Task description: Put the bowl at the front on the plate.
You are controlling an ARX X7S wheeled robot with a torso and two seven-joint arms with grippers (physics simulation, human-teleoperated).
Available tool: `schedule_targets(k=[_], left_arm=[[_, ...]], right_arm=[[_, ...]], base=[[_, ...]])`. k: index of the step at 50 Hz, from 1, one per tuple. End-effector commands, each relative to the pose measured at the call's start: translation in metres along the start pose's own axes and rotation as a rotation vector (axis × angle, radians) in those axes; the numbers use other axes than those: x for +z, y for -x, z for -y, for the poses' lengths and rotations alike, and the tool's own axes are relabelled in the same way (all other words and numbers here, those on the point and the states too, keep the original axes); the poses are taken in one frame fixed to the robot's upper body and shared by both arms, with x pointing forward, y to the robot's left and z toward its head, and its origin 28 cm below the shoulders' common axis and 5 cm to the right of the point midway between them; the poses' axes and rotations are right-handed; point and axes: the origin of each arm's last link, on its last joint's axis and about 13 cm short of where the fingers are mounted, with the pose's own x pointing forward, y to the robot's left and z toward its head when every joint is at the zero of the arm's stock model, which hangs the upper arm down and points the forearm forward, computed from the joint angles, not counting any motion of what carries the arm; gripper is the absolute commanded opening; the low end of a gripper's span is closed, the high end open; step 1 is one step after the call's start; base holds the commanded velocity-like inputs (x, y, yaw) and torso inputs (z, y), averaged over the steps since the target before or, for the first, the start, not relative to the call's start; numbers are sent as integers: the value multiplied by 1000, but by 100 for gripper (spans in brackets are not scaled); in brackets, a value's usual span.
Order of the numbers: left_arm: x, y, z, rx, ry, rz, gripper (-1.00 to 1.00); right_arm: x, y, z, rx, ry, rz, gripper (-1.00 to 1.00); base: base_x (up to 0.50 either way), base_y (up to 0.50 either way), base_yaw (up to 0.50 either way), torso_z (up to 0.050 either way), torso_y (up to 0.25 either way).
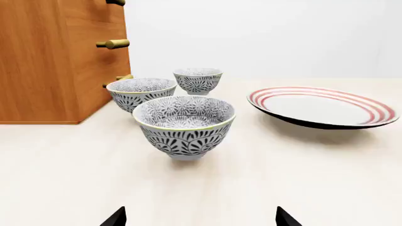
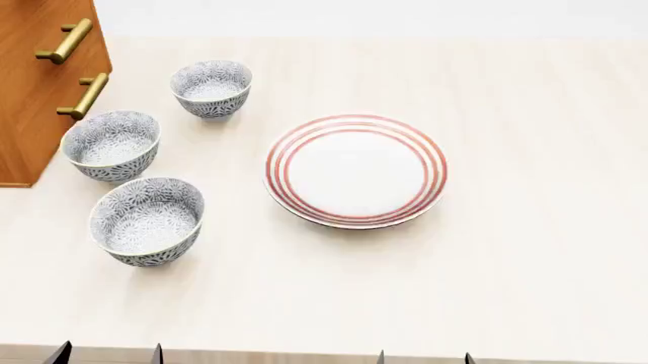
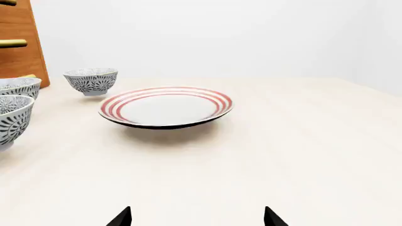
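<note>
Table edge: the near edge of the table (image 2: pixel 526 303) runs just ahead of both pincers' tips in the head view; the pale top stretches wide and bare toward the right gripper's outer side.
Cabinet: a wooden cabinet (image 2: pixel 30 83) with brass handles (image 2: pixel 83 95) stands at the far outer side of the left gripper, close beside the 2 rear bowls.
Left gripper (image 1: pixel 201 219): fingers spread wide, only the 2 dark tips show, holding and touching nothing.
Right gripper (image 3: pixel 197 217): fingers likewise spread apart, tips only, holding nothing.
Bowl at the front (image 1: pixel 184 125): upright on the table straight ahead of the left gripper, apart from its tips, nothing inside.
Middle bowl (image 1: pixel 142 92): behind the front one and nearer the cabinet, just beside it; whether they touch I cannot tell; holds nothing.
Far bowl (image 1: pixel 197 80): farthest ahead of the left gripper, apart from the others, holds nothing.
Plate (image 3: pixel 166 106): ahead of the right gripper, well clear of its tips, flat on the table, nothing on it; open table between it and the 3 bowls.
</note>
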Motion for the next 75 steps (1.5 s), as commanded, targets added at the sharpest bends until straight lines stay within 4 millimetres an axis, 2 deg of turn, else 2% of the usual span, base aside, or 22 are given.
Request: schedule_targets(k=[1, 18, 21, 23, 30, 35, 36, 42, 48, 63, 68, 75], left_arm=[[0, 0, 0, 0, 0, 0, 100], [-1, -4, 0, 17, -12, -67, 100], [5, -3, 2, 9, 12, -79, 100], [16, -3, 4, 0, -5, -54, 100], [51, -2, 2, -20, -6, -39, 100], [79, -6, 0, -32, -29, -8, 100], [92, -6, 0, -39, -34, 16, 100], [132, -7, 0, -80, -33, 43, 100], [163, -5, 1, -132, -12, 56, 100], [227, -15, -8, -116, -61, 136, 100], [250, -17, -8, -157, -32, 170, 100], [278, -13, -7, -182, -53, 197, 100]], right_arm=[[0, -1, 0, 0, 0, 0, 100], [3, 3, 3, -82, -16, -11, 100], [9, 4, 3, -70, -18, -20, 100], [17, 7, 3, -73, -2, -17, 100], [52, 12, 8, -94, 50, 7, 100], [89, 15, 7, -53, 56, 74, 100], [103, 15, 8, -55, 70, 91, 100], [156, 16, 8, -26, 124, 160, 100], [196, 14, 9, -17, 169, 204, 100], [256, 2, 5, 27, 234, 291, 100], [284, 0, 2, 36, 232, 341, 100], [309, -3, -2, 53, 241, 369, 100]], base=[[0, 0, 0, 0, 0], [0, 0, 0, 0, 0], [0, 0, 0, 0, 0], [0, 0, 0, 0, 0], [0, 0, 0, 0, 0], [0, 0, 0, 0, 0], [0, 0, 0, 0, 0], [0, 0, 0, 0, 0], [0, 0, 0, 0, 0], [0, 0, 0, 0, 0], [0, 0, 0, 0, 0], [0, 0, 0, 0, 0]])
